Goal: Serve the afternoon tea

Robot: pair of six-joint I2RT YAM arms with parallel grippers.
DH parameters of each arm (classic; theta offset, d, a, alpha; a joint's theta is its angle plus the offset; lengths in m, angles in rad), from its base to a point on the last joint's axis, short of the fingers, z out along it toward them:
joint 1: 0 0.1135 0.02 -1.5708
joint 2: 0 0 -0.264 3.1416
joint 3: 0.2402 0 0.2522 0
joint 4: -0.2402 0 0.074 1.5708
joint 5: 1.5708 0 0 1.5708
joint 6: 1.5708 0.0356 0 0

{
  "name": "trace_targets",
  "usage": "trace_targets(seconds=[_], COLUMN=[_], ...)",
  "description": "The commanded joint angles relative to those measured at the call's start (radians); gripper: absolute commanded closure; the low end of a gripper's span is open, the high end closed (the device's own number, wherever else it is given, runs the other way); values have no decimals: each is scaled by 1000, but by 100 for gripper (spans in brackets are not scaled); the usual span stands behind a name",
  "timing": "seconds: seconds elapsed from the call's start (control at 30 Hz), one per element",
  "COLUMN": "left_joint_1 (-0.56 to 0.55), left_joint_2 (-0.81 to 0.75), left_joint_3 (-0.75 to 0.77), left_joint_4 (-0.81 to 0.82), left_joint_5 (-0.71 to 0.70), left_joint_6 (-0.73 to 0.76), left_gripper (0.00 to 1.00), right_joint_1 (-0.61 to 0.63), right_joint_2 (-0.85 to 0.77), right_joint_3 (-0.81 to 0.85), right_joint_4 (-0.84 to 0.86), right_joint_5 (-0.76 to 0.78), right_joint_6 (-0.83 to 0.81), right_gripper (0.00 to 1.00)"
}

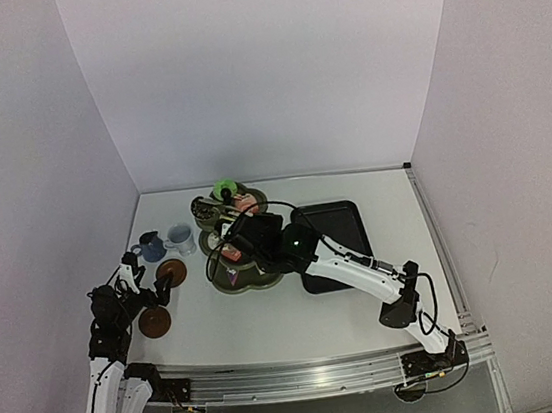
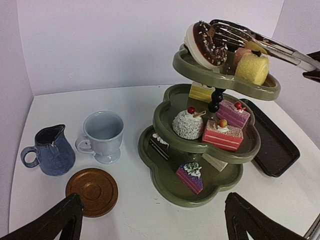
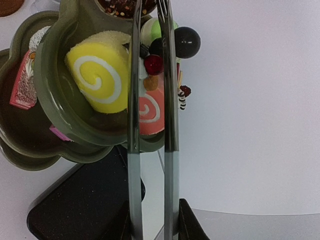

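Note:
The olive-green three-tier stand (image 1: 245, 277) holds small cakes on every tier (image 2: 200, 150). Its top tier (image 3: 55, 100) carries a chocolate doughnut (image 2: 206, 44), a yellow roll cake (image 3: 97, 77) and a pink roll cake (image 3: 150, 111). My right gripper (image 3: 152, 227) is shut on the metal tongs (image 3: 134, 125), whose tips reach over the top tier by the doughnut. My left gripper (image 2: 152, 225) is open and empty, low above the table left of the stand. The dark-blue jug (image 2: 50, 150), the white cup (image 2: 102, 135) and one brown saucer (image 2: 92, 191) stand to its left. A second saucer (image 1: 154, 322) lies nearer in the top view.
A black rectangular tray (image 1: 334, 225) lies right of the stand, under my right arm; it also shows in the left wrist view (image 2: 275, 145). White walls close in the table at the back and on both sides.

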Motion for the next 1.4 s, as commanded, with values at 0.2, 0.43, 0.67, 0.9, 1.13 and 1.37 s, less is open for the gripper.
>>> trace_targets(seconds=[0.2, 0.43, 0.67, 0.9, 1.13, 1.37], left_joint_1=[5, 5, 5, 5, 5, 3], left_joint_2=[-7, -9, -5, 140, 331, 467], left_joint_3=[-9, -9, 21, 172, 322, 395], left_joint_4=[27, 25, 32, 106, 180, 265], left_joint_5=[13, 14, 38, 107, 170, 259], left_joint_6=[-17, -19, 31, 71, 77, 102], left_gripper=[1, 1, 1, 1, 1, 2], right_joint_1=[6, 6, 6, 6, 6, 6], right_joint_2=[-4, -7, -44, -55, -52, -66], right_joint_3=[-2, -17, -48, -46, -33, -38], right_joint_4=[42, 44, 45, 45, 45, 45], right_joint_5=[30, 54, 42, 34, 54, 58], right_joint_6=[-2, -14, -21, -24, -21, -9], right_gripper=[76, 74, 73, 73, 73, 73])
